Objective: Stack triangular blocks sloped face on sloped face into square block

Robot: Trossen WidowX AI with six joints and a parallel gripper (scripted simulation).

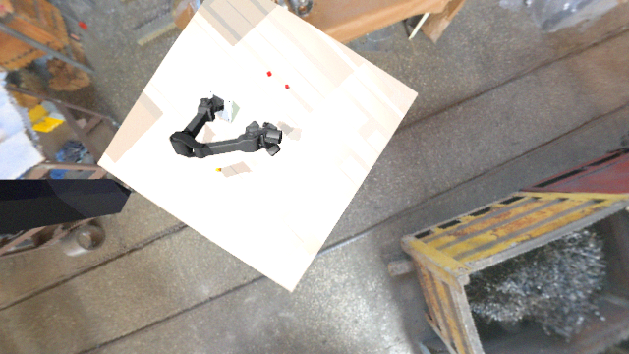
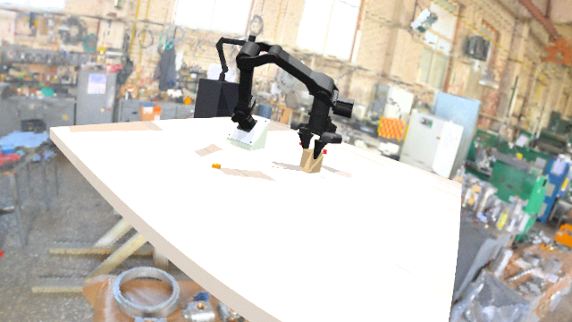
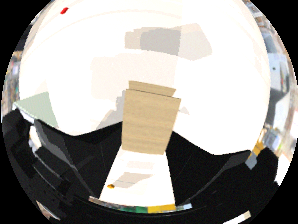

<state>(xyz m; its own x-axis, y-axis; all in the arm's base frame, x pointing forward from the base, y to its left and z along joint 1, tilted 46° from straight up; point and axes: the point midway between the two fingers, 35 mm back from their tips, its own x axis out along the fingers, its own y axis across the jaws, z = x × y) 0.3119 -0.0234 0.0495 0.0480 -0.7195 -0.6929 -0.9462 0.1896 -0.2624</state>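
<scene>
Nearest the exterior camera, the pale surface (image 2: 268, 233) runs back bare of task pieces as far as a tiny orange marker (image 2: 216, 165). Just beyond it and to the right stands the tan pair. The lower triangular block (image 2: 312, 169) rests on the surface, and the upper triangular block (image 2: 308, 158) sits on or just above it. From here the two read as one tan lump, and the seam between them is too small to make out. The pincer (image 2: 312, 151) comes down on it from above and is clamped on the upper block, its jaws held apart by the block's width. In the wrist view that block (image 3: 152, 123) fills the gap between the dark fingers. Both pieces look like rigid, light wood with crisp edges, so they should neither squash nor sag in a grip. The risk probably lies in the sloped faces: smooth slope on smooth slope is likely to slide downhill when released, and it could nudge the lower piece. The flat, parallel side faces seem the right place to hold, not the slope or the thin edge, with the release made only once the ends line up. Farther back stands the arm's white pedestal (image 2: 256, 139), well apart from the blocks.
</scene>
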